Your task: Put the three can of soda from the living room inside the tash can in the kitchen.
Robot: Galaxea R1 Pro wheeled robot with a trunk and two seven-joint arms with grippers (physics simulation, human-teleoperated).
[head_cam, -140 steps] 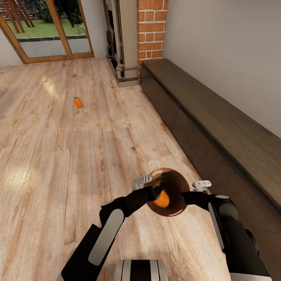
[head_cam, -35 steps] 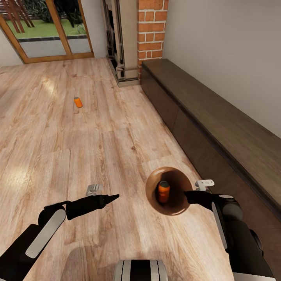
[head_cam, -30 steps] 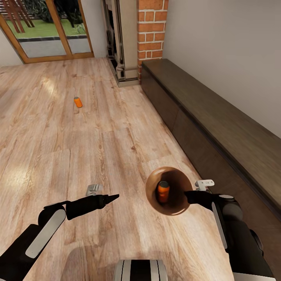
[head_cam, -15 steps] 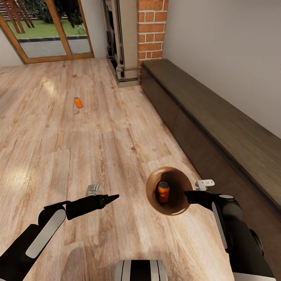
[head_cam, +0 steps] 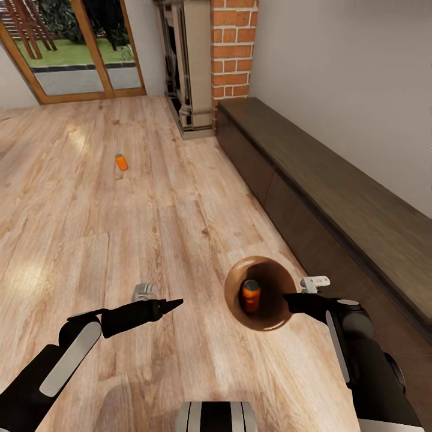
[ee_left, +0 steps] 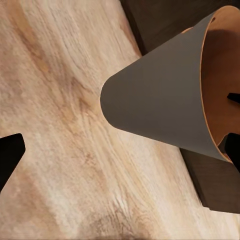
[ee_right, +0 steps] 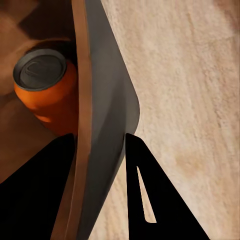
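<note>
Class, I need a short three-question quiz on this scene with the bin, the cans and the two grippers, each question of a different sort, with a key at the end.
1. True or false: the bin is standing on the floor.
2. Which gripper is clamped on the bin's rim? A) left gripper B) right gripper C) both
3. Fill in: one orange can is inside the bin; the other orange can stands on the wooden ____.

Key
1. False: the right gripper holds it by the rim, one finger inside and one outside, as the right wrist view shows.
2. B: the left gripper is apart from the bin and holds nothing.
3. floor, out towards the glass door.
</note>
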